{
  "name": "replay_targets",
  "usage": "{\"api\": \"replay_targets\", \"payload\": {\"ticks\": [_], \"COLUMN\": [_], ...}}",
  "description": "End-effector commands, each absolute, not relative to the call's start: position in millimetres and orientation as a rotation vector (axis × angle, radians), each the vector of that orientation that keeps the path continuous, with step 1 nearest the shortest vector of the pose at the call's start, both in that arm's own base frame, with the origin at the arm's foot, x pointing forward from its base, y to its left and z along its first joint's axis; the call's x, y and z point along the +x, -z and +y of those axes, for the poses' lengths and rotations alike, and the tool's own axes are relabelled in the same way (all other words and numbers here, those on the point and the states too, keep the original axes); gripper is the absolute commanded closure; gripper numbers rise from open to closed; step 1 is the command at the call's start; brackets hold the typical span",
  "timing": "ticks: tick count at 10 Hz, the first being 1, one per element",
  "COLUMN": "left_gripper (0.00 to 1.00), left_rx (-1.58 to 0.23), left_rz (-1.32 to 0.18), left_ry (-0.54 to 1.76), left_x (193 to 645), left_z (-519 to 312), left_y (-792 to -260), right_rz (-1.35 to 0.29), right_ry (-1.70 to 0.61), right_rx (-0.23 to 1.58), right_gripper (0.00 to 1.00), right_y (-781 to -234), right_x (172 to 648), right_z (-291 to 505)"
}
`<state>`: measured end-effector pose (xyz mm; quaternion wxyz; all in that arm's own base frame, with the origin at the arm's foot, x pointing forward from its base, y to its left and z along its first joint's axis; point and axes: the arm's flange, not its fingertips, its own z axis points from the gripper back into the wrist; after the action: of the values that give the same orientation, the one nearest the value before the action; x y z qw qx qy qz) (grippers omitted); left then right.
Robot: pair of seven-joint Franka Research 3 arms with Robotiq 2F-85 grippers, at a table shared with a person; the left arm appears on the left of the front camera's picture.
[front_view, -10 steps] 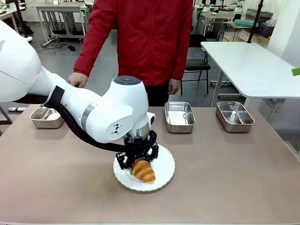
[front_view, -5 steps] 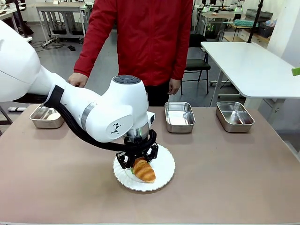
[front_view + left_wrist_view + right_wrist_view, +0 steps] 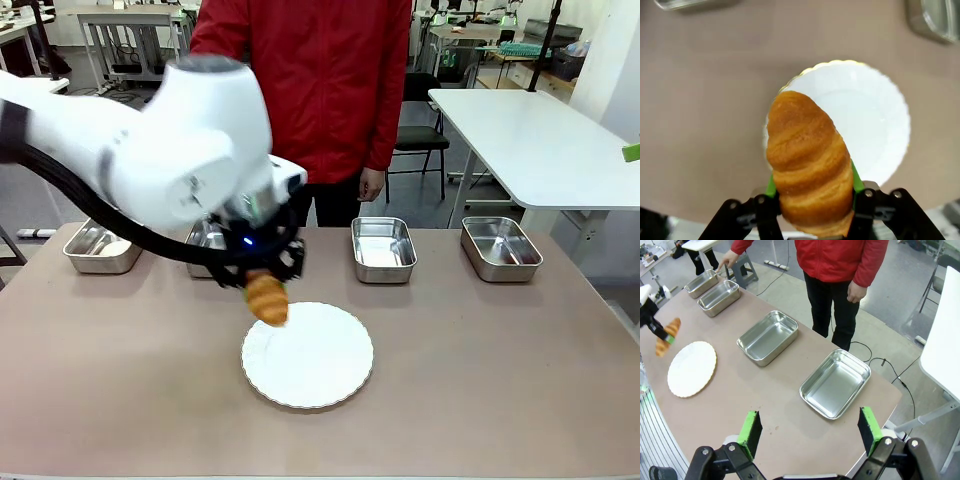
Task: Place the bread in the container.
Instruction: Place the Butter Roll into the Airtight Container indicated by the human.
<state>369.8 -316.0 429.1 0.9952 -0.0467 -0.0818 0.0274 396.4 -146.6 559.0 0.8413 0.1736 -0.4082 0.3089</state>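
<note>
The bread (image 3: 267,297), a golden-brown croissant, hangs in the air above the plate's far-left rim, with my left gripper (image 3: 264,283) shut on it. In the left wrist view the bread (image 3: 807,165) sits between the green pads (image 3: 770,186), its tip pointing down at the table. Several steel pans line the far edge; the container nearest the bread (image 3: 205,237) is partly hidden behind my arm. My right gripper (image 3: 810,427) stands open and holds nothing, high over the table's right end.
The white plate (image 3: 320,370) lies bare at the table's middle. Other pans sit at far left (image 3: 100,248), centre right (image 3: 383,249) and right (image 3: 501,247). A person in a red top stands at the far side, one hand (image 3: 731,258) pointing down over the leftmost pans.
My left gripper closed on the bread, lifted it off the plate and carried it up, left and toward the far pans. The plate is now bare.
</note>
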Motion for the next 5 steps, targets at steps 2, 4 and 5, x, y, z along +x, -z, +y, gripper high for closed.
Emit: {"api": "replay_targets", "payload": {"ticks": [2, 4, 5], "left_gripper": [0.44, 0.44, 0.44], "left_rx": [-0.001, -0.064, -0.11], "left_rz": [-0.19, -0.169, -0.178], "left_ry": [0.164, 0.266, 0.281], "left_x": [391.6, 401.6, 404.4], "left_z": [-204.4, -152.3, -140.1], "left_y": [-460.9, -466.7, -465.4], "right_rz": [-0.879, -0.879, -0.879], "right_ry": [-0.66, -0.66, -0.66], "right_rx": [0.375, 0.375, 0.375], "right_gripper": [0.0, 0.0, 0.0], "right_y": [-559.8, -559.8, -559.8], "right_x": [396.7, 396.7, 396.7], "right_z": [-146.3, -146.3, -146.3]}}
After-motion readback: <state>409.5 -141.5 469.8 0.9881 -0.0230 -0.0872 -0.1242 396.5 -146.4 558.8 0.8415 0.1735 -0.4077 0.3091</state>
